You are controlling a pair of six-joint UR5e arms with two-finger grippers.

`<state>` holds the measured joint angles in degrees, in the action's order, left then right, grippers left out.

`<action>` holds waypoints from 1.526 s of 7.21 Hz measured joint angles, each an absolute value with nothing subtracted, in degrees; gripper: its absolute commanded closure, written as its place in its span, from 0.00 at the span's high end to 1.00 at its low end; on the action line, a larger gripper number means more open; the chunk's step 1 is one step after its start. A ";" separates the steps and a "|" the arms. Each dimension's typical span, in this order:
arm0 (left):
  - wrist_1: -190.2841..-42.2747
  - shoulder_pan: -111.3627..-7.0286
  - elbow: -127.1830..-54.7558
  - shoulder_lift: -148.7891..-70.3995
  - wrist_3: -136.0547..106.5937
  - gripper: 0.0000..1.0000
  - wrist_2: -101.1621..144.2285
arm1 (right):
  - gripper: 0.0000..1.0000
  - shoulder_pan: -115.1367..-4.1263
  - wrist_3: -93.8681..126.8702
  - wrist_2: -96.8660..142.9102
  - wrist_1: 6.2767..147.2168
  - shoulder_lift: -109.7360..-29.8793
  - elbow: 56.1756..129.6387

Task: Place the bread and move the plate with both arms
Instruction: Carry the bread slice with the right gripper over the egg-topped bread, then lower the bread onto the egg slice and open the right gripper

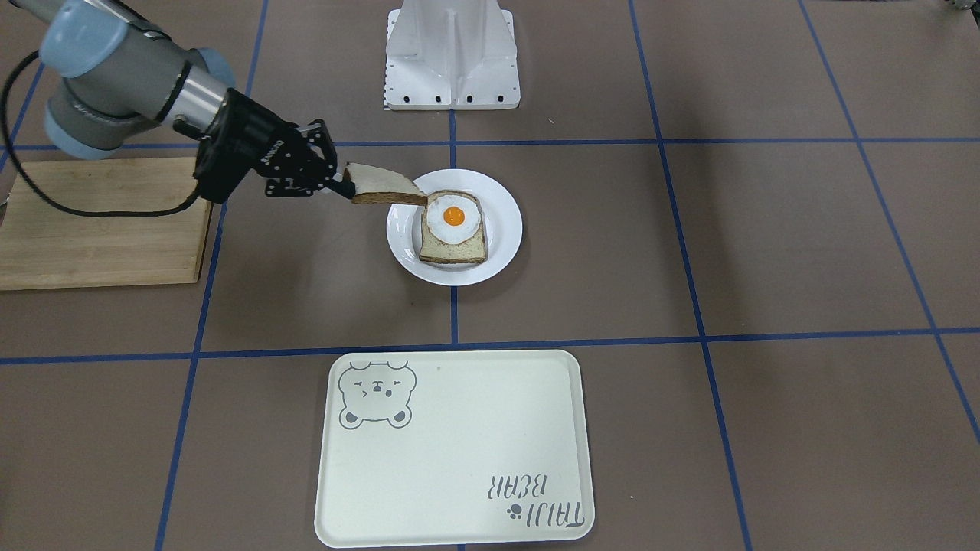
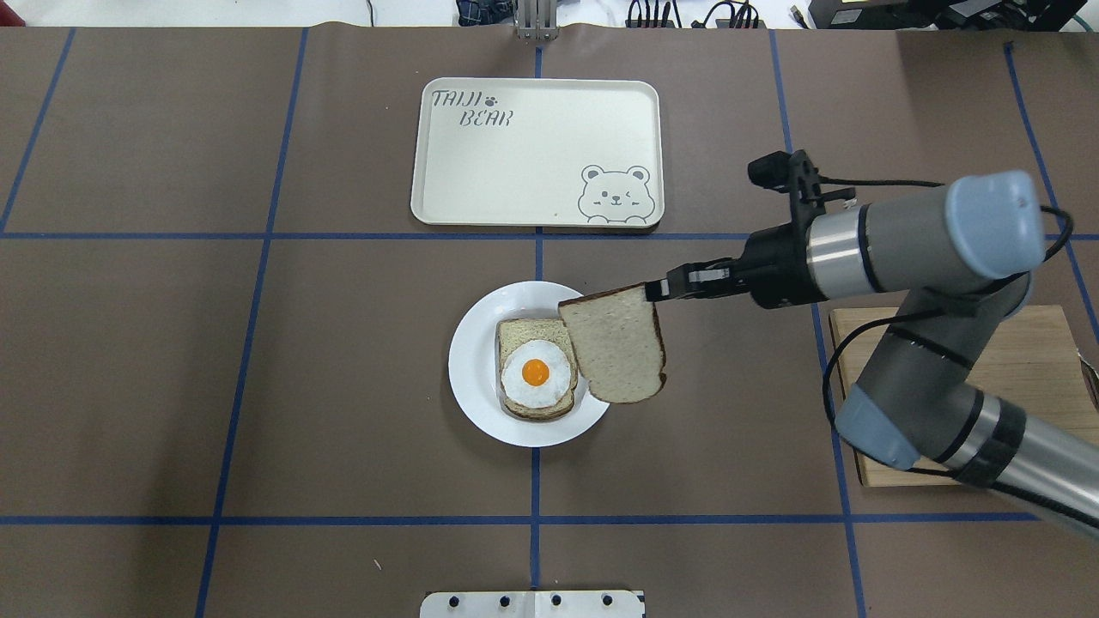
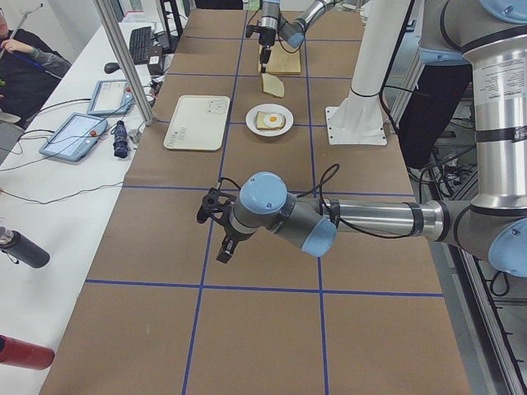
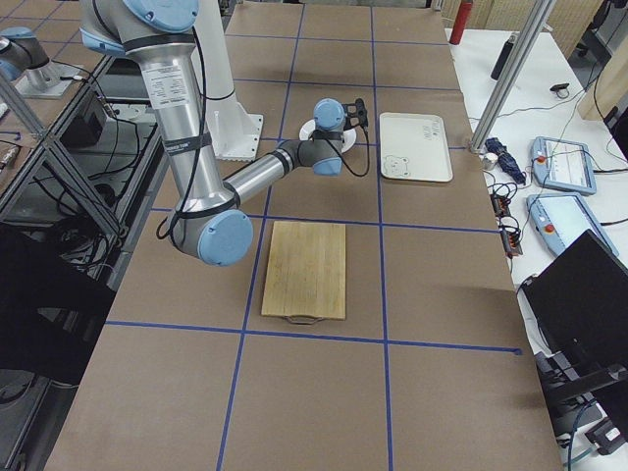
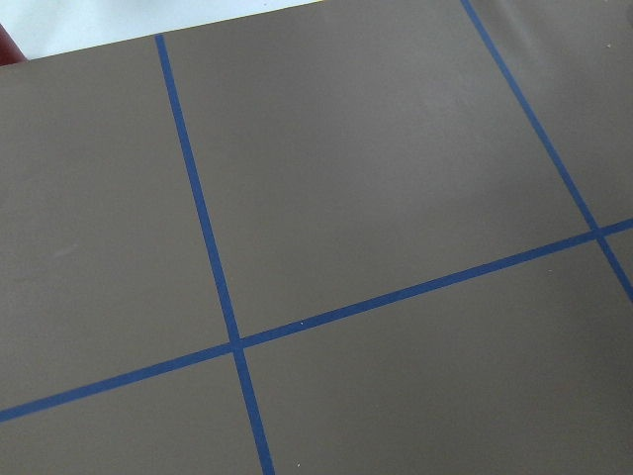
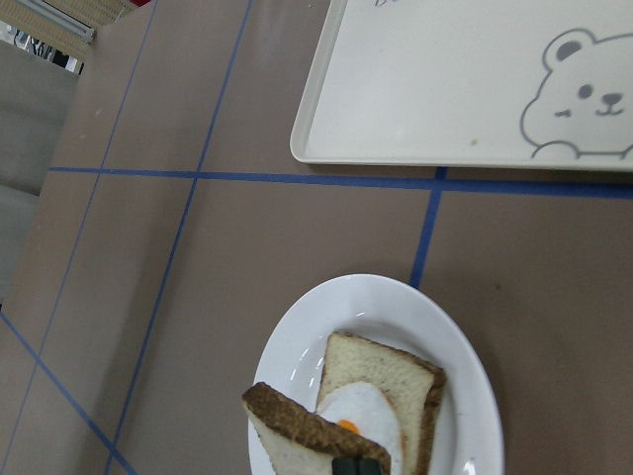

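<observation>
My right gripper (image 2: 657, 287) is shut on one edge of the plain bread (image 2: 620, 345) and holds it tilted in the air over the right rim of the white plate (image 2: 470, 360). On the plate lies another slice with a fried egg (image 2: 537, 378). The front view shows the bread (image 1: 383, 185) above the plate's rim (image 1: 505, 229), apart from the egg slice. The right wrist view shows the bread's crust (image 6: 302, 430) over the plate (image 6: 292, 346). My left gripper (image 3: 224, 253) shows only in the exterior left view, far from the plate; it is open.
A cream tray with a bear drawing (image 2: 515, 172) lies beyond the plate. A wooden cutting board (image 2: 1030, 343) lies under my right arm. The white robot base (image 1: 452, 57) stands behind the plate. The left wrist view shows brown table with blue tape lines.
</observation>
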<state>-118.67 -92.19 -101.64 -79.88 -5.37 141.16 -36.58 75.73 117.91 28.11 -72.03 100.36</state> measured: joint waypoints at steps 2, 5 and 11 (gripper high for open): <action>-118.66 -92.20 -101.37 -79.68 -5.40 0.98 141.15 | 0.00 -28.41 78.83 106.14 30.94 -68.62 100.29; -118.67 -92.20 -101.26 -79.63 -5.86 0.98 141.12 | 0.00 -25.93 78.48 102.08 33.63 -67.11 99.21; -118.74 -92.17 -101.40 -79.72 -7.03 0.98 141.15 | 0.00 -27.15 76.00 98.20 33.55 -65.00 92.12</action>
<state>-118.74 -92.17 -101.40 -79.72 -7.03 141.15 -27.15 76.00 98.20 33.55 -65.00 92.12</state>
